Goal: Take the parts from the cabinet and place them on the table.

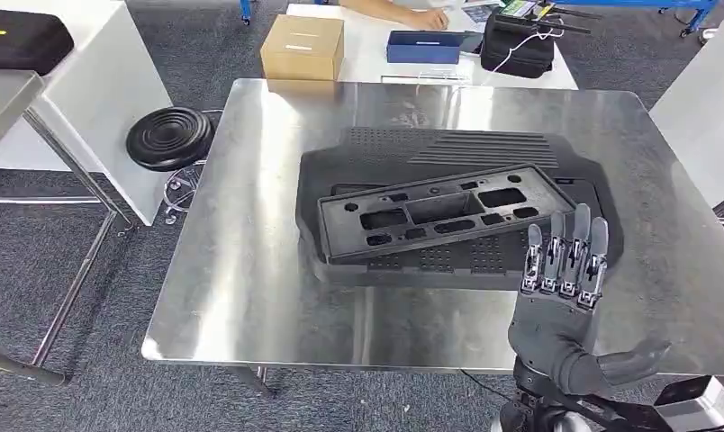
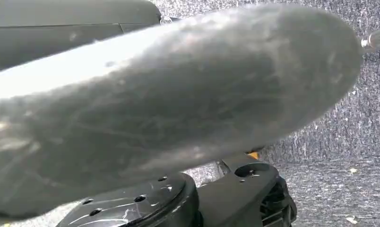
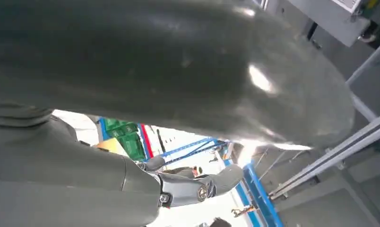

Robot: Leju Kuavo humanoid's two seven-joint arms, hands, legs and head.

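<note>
Two black parts already lie on the steel table (image 1: 250,297), slotted frame (image 1: 444,211) stacked atop the vented panel (image 1: 448,153) just beyond the right hand (image 1: 565,297), which is released, fingers extended, holding nothing; left hand's state unclear; cabinet unseen, so remaining parts unknown.

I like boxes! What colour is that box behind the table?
Tan cardboard box, clearest in head view.
</note>
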